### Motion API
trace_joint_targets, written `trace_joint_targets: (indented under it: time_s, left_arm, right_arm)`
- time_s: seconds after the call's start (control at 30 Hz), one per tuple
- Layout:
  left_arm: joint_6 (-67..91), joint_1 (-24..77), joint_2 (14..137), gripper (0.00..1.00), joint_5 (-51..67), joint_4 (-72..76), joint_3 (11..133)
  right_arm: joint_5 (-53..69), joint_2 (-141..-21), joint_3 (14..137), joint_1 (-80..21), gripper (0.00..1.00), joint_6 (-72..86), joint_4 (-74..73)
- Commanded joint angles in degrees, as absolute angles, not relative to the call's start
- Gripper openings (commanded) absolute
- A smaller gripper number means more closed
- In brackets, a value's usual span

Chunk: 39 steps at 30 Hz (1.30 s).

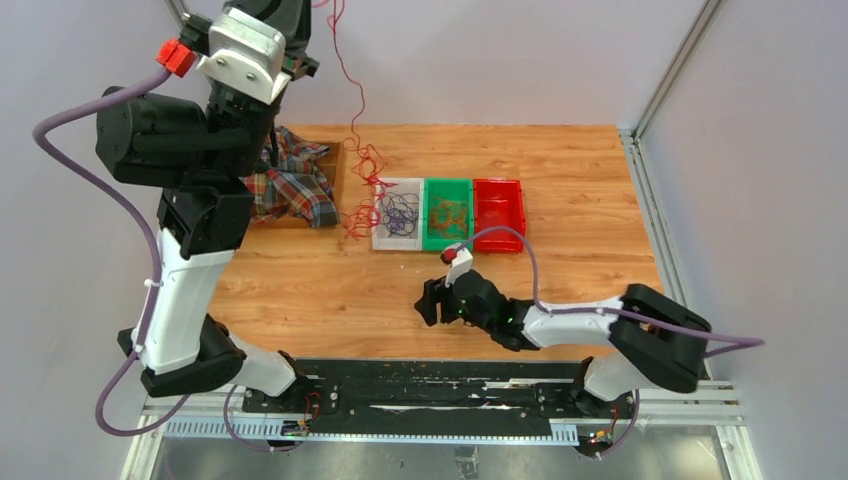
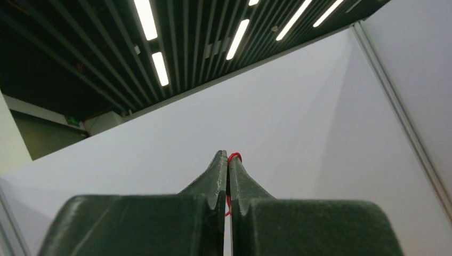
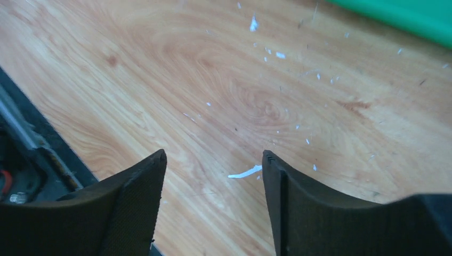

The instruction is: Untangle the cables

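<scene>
My left gripper (image 2: 228,157) is raised high at the back left and is shut on a thin red cable (image 2: 234,156). That red cable (image 1: 352,100) hangs down to the table and ends in a loose clump (image 1: 362,190) beside the clear tray (image 1: 384,241). Purple cables (image 1: 400,213) lie in the clear tray. Orange-brown cables (image 1: 450,213) lie in the green tray (image 1: 447,245). My right gripper (image 1: 428,300) is open and empty, low over bare wood in front of the trays; in the right wrist view (image 3: 213,157) nothing is between its jaws.
A red tray (image 1: 498,213) stands to the right of the green one. A plaid cloth (image 1: 290,185) lies at the back left behind my left arm. The green tray's edge (image 3: 405,13) shows in the right wrist view. White walls enclose the table.
</scene>
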State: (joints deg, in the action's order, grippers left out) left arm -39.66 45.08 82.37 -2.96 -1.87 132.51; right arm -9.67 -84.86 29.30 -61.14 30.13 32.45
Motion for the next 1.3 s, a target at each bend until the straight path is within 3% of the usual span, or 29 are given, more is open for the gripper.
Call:
trace_joint_targets:
  time_s: [0.0, 0.23, 0.5, 0.63, 0.8, 0.97, 1.1, 1.27]
  left_arm:
    - [-38.8, 44.9, 78.0, 0.00, 0.2, -3.1, 124.5]
    - [-39.2, 44.9, 75.2, 0.00, -0.5, -5.0, 119.0]
    - [-38.7, 44.9, 71.9, 0.01, -0.4, -6.4, 112.4]
    - [-37.9, 44.9, 71.1, 0.00, -0.1, -6.3, 110.9]
    - [-36.1, 44.9, 71.9, 0.00, 1.9, -8.4, 112.7]
    - [-35.6, 44.9, 74.1, 0.01, 3.7, -9.7, 116.9]
    - [-34.5, 44.9, 76.0, 0.00, 3.5, -9.5, 119.8]
    - [-34.5, 45.0, 77.8, 0.01, 3.0, -10.2, 122.1]
  right_arm:
    - [-11.0, -73.7, 34.3, -62.2, 0.70, 24.7, 23.8]
    - [-8.3, -65.1, 49.3, -61.4, 0.87, 11.4, 14.8]
    - [2.3, -74.1, 69.4, -59.5, 0.86, 2.4, 11.5]
    - [0.0, -77.7, 72.9, -56.7, 0.74, 4.2, 12.1]
    - [-1.4, -79.0, 69.3, -54.2, 0.48, 5.8, 17.2]
    - [-0.8, -78.5, 63.2, -53.8, 0.32, 8.3, 21.8]
    - [0.0, -78.1, 57.4, -53.8, 0.09, 13.3, 27.0]
    - [-0.4, -81.4, 54.9, -53.9, 0.11, 17.1, 31.2]
